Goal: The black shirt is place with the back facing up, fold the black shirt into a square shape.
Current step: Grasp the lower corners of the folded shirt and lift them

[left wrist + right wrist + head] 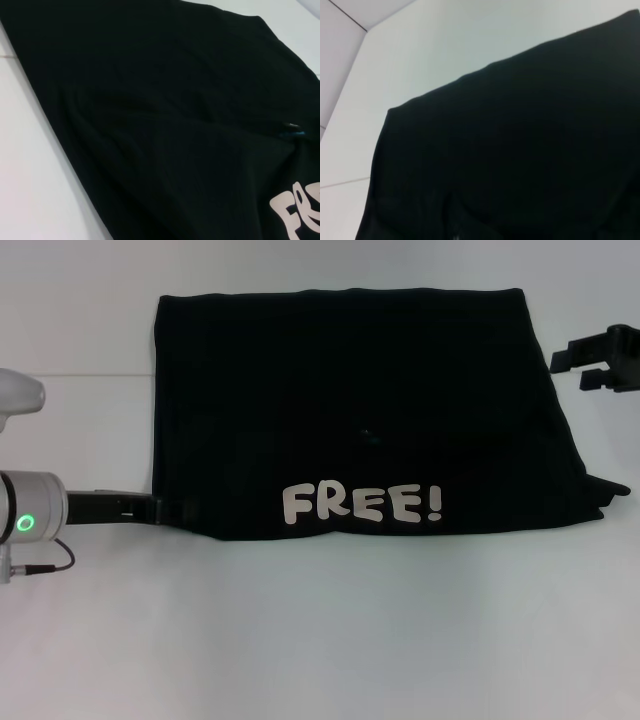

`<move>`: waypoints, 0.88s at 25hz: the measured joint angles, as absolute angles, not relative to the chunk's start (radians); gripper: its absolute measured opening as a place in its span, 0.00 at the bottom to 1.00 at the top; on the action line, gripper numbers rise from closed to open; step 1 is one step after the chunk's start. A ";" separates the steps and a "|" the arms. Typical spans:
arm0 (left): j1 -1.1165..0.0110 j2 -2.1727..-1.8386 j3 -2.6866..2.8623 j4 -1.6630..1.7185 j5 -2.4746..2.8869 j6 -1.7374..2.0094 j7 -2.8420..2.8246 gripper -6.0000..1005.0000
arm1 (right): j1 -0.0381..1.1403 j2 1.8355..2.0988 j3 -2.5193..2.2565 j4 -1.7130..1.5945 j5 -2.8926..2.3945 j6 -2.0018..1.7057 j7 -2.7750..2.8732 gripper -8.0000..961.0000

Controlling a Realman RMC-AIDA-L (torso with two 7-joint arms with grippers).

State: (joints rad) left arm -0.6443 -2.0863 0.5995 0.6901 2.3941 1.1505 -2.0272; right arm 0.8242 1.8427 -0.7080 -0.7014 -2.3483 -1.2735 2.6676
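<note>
So our left claw (178, 508) sits low at the black shirt (360, 410)'s near-left corner, and we can't tell if it's pinching cloth. The right claw (580, 362) hovers wide just off the far-right edge. The shirt lies half-folded mid-counter (320, 640), lettering up. Risk: a one-sided pull drags it crooked.

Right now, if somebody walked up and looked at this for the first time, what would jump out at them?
The large black cloth T-shirt, folded into a broad rectangle, fills the middle of the white table, with white block lettering "FREE!" along its near edge. The left pincer reaches the shirt's near left corner. The right pincer hangs just beyond the far right corner, clear of the cloth.
</note>
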 joint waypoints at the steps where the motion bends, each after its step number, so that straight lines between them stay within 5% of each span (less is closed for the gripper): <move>1: -0.644 -2.086 0.600 0.690 2.394 1.151 -2.027 0.52 | 0.821 1.841 -0.708 -0.702 -2.349 -1.281 2.667 0.68; 9: -0.665 -2.072 0.600 0.692 2.392 1.211 -2.116 0.18 | 0.800 1.838 -0.709 -0.703 -2.514 -1.382 2.631 0.70; 13: -0.679 -2.069 0.600 0.695 2.390 1.217 -2.167 0.04 | 0.759 1.862 -0.707 -0.710 -2.579 -1.388 2.581 0.70; 22: -0.715 -2.071 0.599 0.689 2.388 1.207 -2.170 0.02 | 0.700 1.908 -0.698 -0.715 -2.576 -1.260 2.505 0.72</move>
